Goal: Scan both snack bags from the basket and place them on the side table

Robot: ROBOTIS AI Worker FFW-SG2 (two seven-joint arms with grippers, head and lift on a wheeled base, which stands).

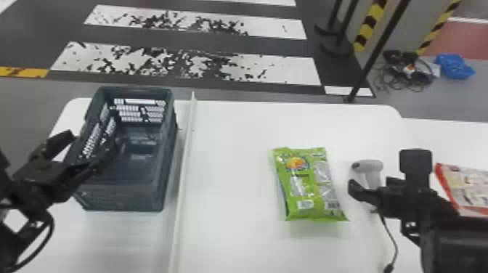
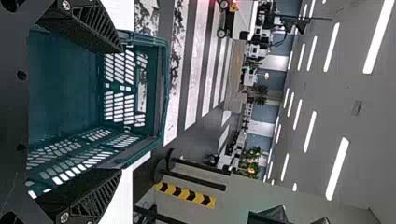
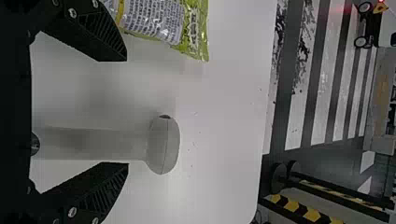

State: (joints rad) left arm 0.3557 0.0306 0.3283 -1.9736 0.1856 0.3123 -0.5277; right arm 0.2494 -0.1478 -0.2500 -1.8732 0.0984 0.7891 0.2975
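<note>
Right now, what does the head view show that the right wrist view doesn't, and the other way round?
Head view: basket, left gripper, red-edged snack bag.
Right wrist view: black wheels beyond the striped floor.
Both: green snack bag, scanner, right gripper, white table and striped floor.

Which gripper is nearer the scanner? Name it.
Right: the right gripper is close by the scanner, fingers open. The left gripper is across the table, at the basket.
</note>
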